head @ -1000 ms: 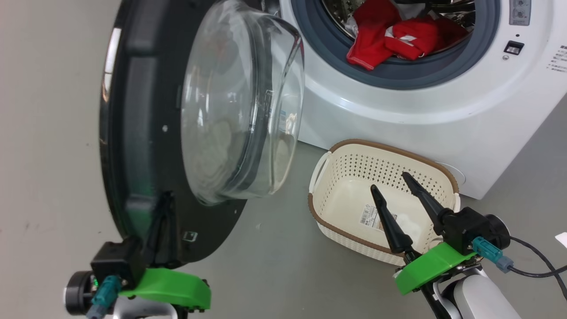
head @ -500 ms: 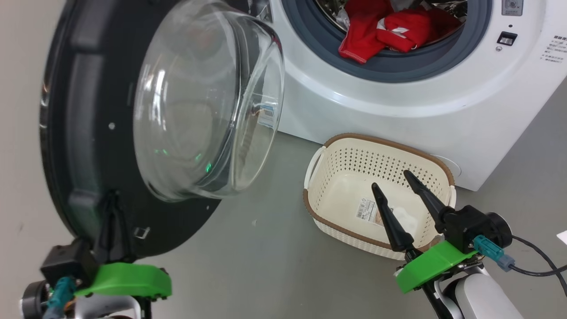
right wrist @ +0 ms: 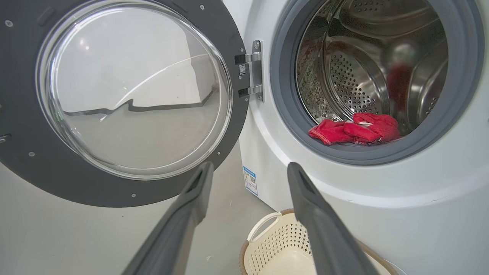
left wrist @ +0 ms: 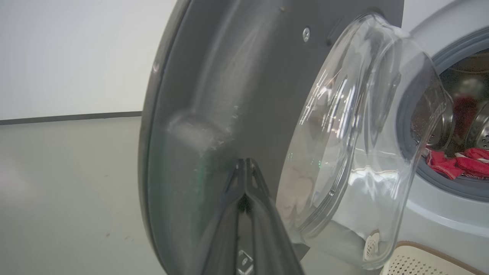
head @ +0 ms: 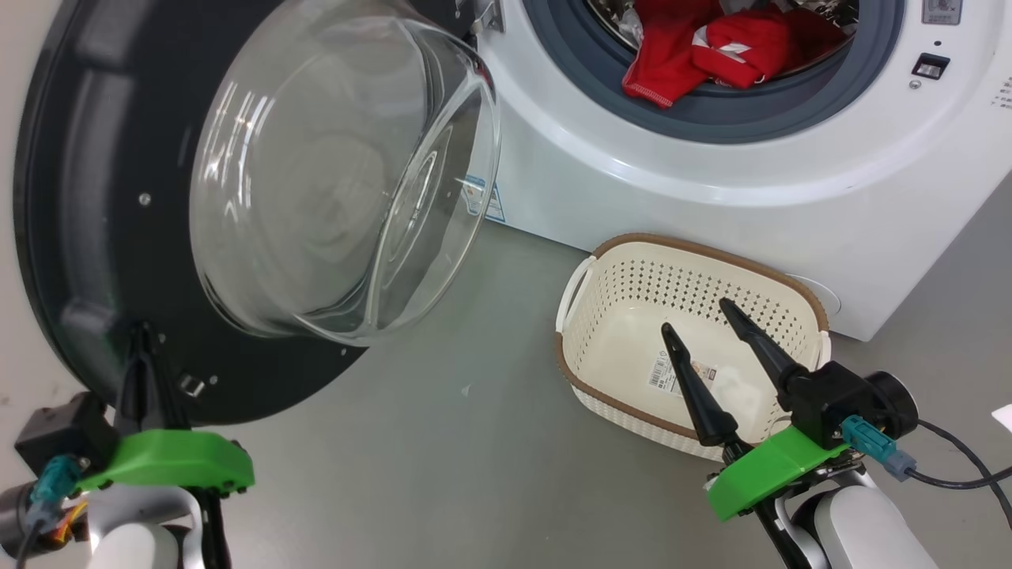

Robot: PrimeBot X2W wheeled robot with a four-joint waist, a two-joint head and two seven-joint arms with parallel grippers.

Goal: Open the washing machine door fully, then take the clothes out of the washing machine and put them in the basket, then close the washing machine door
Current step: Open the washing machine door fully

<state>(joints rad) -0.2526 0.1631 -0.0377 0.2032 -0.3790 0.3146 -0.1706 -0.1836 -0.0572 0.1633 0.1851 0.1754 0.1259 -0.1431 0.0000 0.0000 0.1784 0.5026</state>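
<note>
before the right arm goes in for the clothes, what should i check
1. washing machine door swung wide off the opening: ok.
2. left gripper free of the door: not ok, jaws shut, tips against its inner face.
3. right gripper ready to grab: ok, jaws open, above the basket.
4. clothes reachable: ok, red heap at the front of the drum, on the grey seal.
5. basket ready: ok, holds just a sticker, in front of the washing machine.
6. More clothes deeper inside: cannot tell.
</note>
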